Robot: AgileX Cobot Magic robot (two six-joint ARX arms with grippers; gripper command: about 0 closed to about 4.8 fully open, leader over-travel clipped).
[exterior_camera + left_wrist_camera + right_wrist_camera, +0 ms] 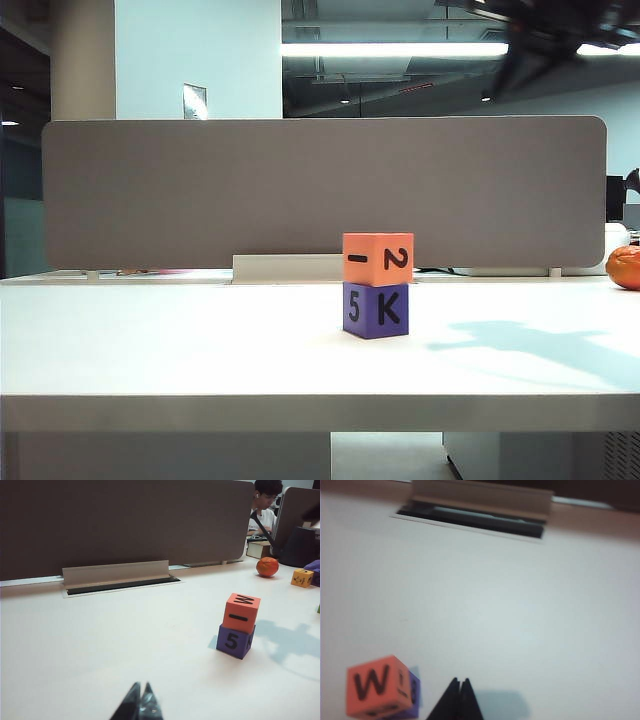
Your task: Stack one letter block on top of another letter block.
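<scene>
Showing in wrist views, left pincer (140, 700) and right pincer (458, 697) sit pressed together.

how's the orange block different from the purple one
The orange block sits on top; the purple block rests on the table beneath it. Orange shows a dash, "2" and "W"; purple shows "5" and "K". In the left wrist view, orange looks set slightly askew on purple. Both are cubes of about the same size with black marks, and neither is held: the left gripper and right gripper are shut and clear of them.
</scene>
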